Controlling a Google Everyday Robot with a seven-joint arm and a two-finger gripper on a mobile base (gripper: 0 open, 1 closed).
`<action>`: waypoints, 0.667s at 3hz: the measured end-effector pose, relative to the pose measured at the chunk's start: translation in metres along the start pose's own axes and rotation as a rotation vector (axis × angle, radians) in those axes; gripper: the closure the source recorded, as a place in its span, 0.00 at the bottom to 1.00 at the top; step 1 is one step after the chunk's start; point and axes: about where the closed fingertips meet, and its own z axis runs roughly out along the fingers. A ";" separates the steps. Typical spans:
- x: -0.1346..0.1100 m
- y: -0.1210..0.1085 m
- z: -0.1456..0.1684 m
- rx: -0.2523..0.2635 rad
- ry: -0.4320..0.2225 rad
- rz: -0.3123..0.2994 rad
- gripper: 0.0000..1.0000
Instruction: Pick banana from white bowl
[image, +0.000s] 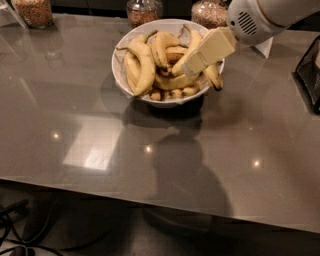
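The white bowl (121, 75) stands on the grey table near the back and holds several bananas. The speckled banana (214, 76) lies along the bowl's right side, its dark tip hanging over the rim. A cleaner, paler long banana (143, 64) lies on the left side, with small stubby ones at the bottom. My gripper (194, 64), cream coloured on a white wrist (250, 20), reaches in from the upper right. It is over the right part of the bowl, in front of the middle of the speckled banana, and hides that part.
Three glass jars of grains (34, 11) (144, 10) (209, 13) stand along the table's back edge. A black wire object (310, 75) sits at the right edge. The table's front edge (150, 192) runs across the lower view, with cables on the floor below.
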 end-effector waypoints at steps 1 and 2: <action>-0.004 -0.003 0.000 0.014 -0.017 0.054 0.00; -0.001 -0.005 0.003 0.016 -0.021 0.063 0.00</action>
